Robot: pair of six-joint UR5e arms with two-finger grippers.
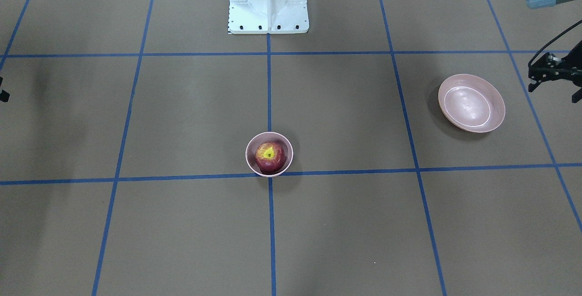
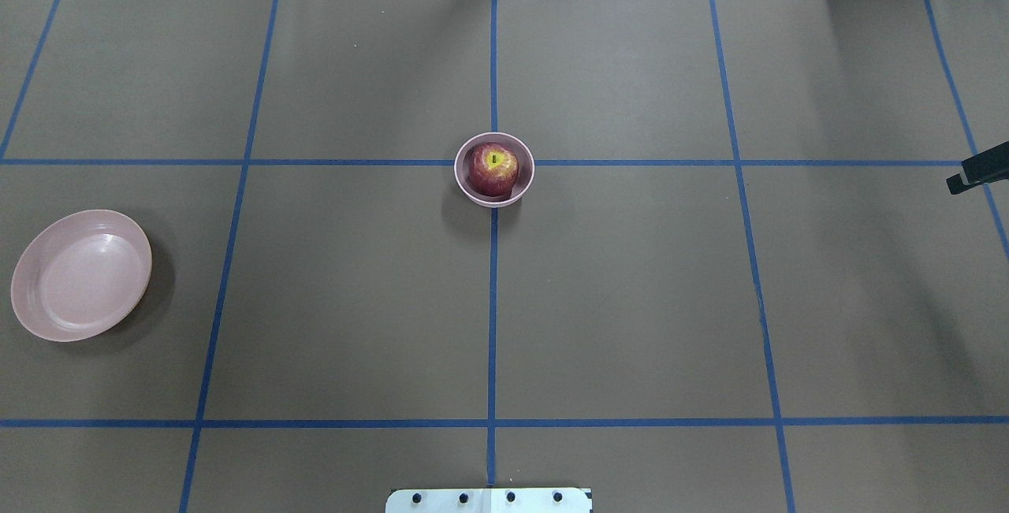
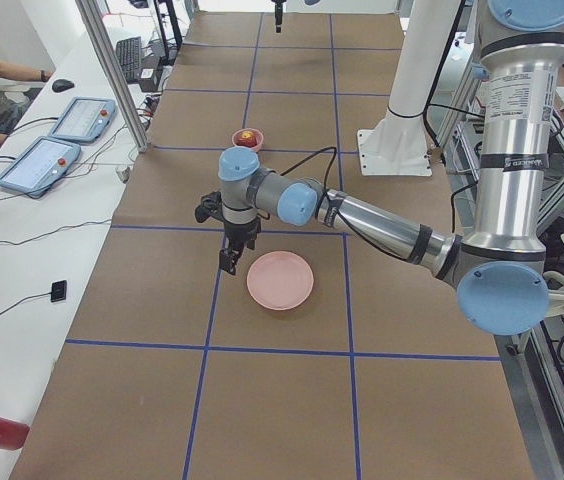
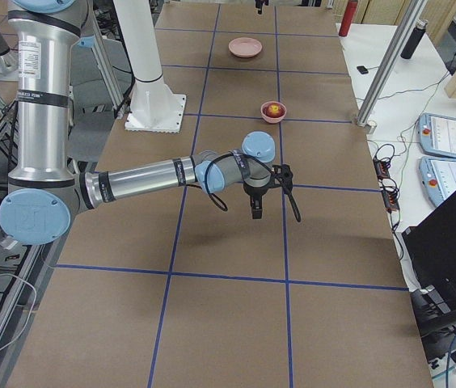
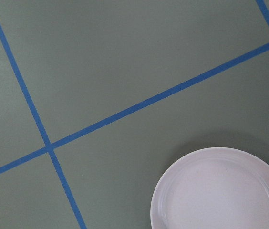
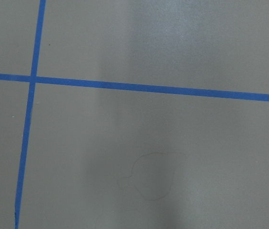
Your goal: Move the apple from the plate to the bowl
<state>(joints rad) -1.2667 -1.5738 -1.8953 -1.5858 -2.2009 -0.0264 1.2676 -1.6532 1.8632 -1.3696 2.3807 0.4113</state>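
Note:
The dark red apple [image 1: 269, 156] [image 2: 494, 169] sits stem up inside the small deep pink bowl [image 1: 249, 150] [image 2: 526, 176] at the table's centre, on a crossing of blue tape lines. The wide shallow pink plate [image 1: 471, 108] [image 2: 81, 275] [image 5: 220, 191] lies empty on the robot's left side. My left gripper [image 1: 554, 94] [image 3: 232, 262] hovers beside the plate with its fingers spread apart and nothing between them. Only a sliver of my right gripper [image 2: 976, 172] [image 4: 254, 212] shows, far to the right of the bowl; I cannot tell whether it is open or shut.
The white robot base [image 1: 268, 0] stands at the table's robot-side edge. Blue tape lines grid the brown table cover. An aluminium post [image 3: 122, 90] and an operators' bench with tablets [image 3: 37, 165] run along the far side.

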